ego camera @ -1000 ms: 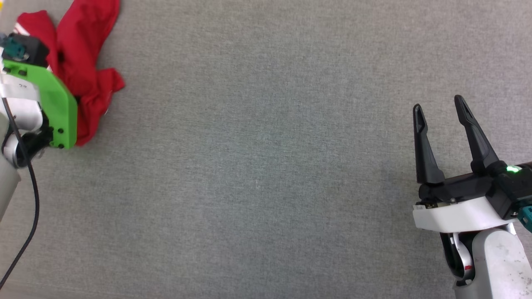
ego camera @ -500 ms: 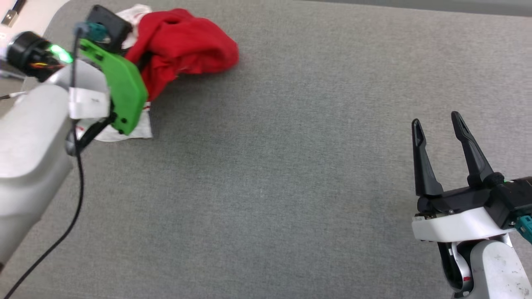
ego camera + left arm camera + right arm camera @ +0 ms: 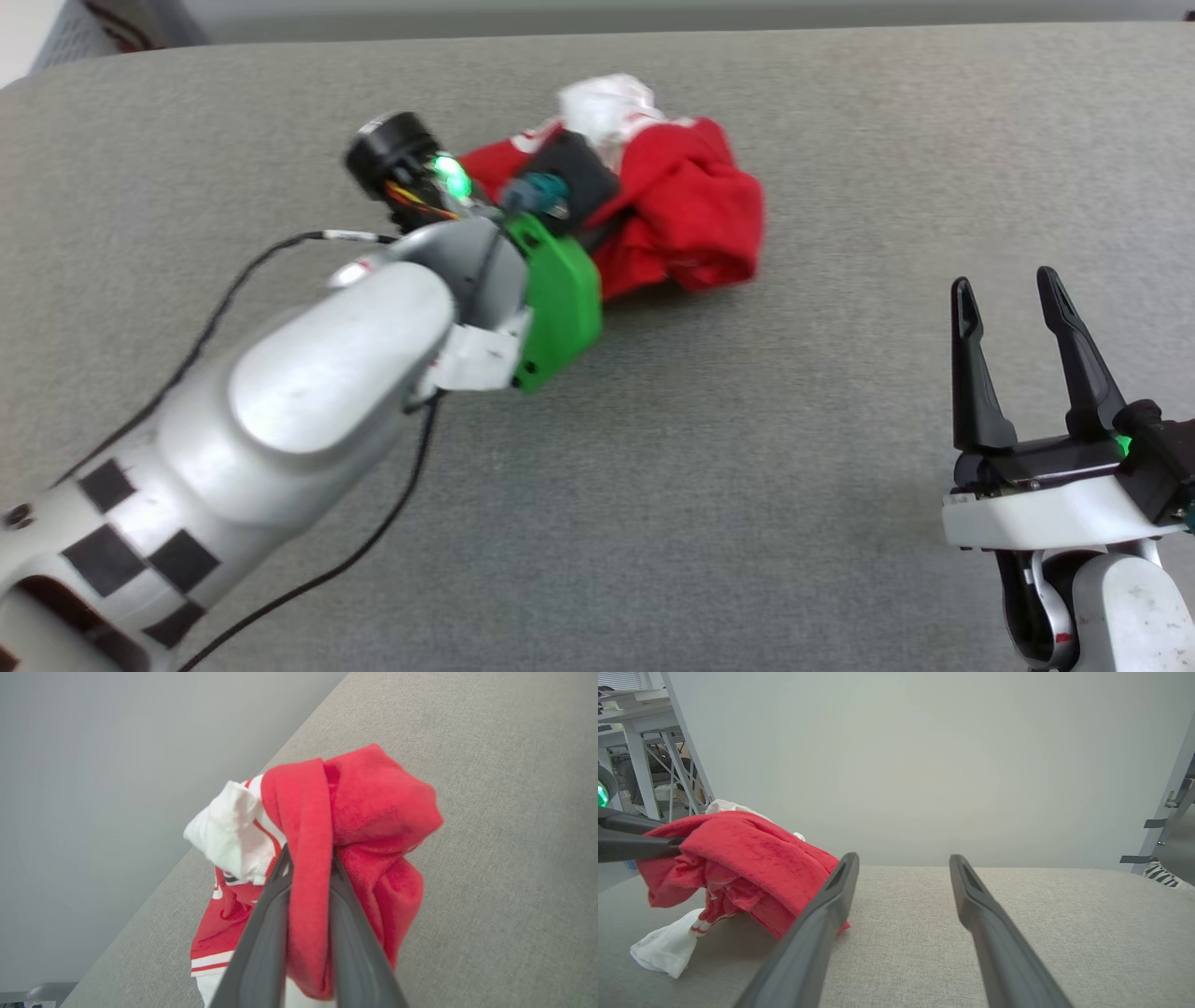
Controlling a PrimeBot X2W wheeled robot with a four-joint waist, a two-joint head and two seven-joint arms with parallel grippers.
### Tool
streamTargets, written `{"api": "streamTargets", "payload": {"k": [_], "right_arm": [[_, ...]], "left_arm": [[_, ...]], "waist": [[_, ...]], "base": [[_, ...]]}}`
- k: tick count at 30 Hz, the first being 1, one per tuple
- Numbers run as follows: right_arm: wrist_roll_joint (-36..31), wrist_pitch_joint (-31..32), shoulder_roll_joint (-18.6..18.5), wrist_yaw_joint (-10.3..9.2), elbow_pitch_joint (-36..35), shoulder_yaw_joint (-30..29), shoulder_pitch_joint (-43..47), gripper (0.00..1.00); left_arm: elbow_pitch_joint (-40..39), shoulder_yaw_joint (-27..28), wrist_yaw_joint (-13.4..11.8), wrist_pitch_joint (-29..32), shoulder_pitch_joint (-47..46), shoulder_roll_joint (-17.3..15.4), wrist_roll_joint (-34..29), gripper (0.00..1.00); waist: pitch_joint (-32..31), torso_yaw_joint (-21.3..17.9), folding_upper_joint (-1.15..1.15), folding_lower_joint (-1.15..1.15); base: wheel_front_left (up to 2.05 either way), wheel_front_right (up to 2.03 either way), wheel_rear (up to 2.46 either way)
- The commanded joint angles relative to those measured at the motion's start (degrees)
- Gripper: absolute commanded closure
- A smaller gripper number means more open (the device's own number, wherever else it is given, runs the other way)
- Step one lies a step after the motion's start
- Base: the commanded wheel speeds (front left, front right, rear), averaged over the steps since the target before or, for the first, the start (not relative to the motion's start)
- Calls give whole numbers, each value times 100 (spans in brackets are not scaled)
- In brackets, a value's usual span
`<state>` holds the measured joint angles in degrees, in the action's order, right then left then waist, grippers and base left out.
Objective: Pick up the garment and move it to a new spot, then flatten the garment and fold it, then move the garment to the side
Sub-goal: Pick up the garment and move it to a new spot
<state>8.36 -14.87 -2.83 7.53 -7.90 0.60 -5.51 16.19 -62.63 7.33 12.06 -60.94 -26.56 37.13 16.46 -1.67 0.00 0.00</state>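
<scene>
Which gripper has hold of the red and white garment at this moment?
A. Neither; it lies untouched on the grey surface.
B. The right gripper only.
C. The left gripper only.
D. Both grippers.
C: in the left wrist view the left gripper pinches a red fold of the bunched garment, while the right gripper stands open and apart from it.

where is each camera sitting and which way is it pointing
Head view: on the head, looking down at the grey fabric surface; pale left forearm, open right jaws.
Left wrist view: on that wrist, along the left jaws shut on the crumpled red jersey T-shirt with white sleeves.
Right wrist view: on that wrist, low across the surface toward a pale wall; right jaws.
Shared: all show the T-shirt.
</scene>
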Motion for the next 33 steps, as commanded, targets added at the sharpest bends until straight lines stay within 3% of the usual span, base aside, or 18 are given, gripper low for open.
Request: {"api": "streamTargets", "payload": {"k": [1, 9, 15, 22, 26, 27, 28, 33], "right_arm": [[37, -13, -6, -4, -11, -12, 88, 0], [144, -13, -5, -4, -45, -85, 112, 0], [189, -13, -5, -4, -60, -65, 21, 0], [185, -13, -5, -4, -13, -80, -19, 0], [181, -13, -5, -4, 34, -101, -28, 0], [178, -13, -5, -4, 43, -109, -20, 0], [172, -13, -5, -4, 47, -112, -10, 0], [140, -13, -5, -4, 88, -188, 103, 0]], "left_arm": [[0, -132, 14, -76, -189, 154, -80, 100], [355, -956, 15, -259, -56, 987, -118, 100], [591, -1068, 15, 15, 669, 1449, -377, 100], [429, -1071, 15, 389, 1371, 1618, -757, 100], [446, -1071, 15, 196, 1412, 1657, -679, 100], [500, -1072, 15, 42, 1362, 1669, -622, 60], [548, -1072, 15, -130, 1298, 1680, -593, 0], [861, -941, 14, -1168, 1025, 1780, -444, 0]], "waist": [[-28, -368, 0, 0], [163, -705, 0, 0], [348, -825, 0, 0], [384, -797, 0, 0], [312, -711, 0, 0], [275, -678, 0, 0], [246, -654, 0, 0], [-17, -491, 0, 0]], "base": [[0, 0, 0], [0, 0, 0], [0, 0, 0], [0, 0, 0], [0, 0, 0], [0, 0, 0], [0, 0, 0], [0, 0, 0]]}}
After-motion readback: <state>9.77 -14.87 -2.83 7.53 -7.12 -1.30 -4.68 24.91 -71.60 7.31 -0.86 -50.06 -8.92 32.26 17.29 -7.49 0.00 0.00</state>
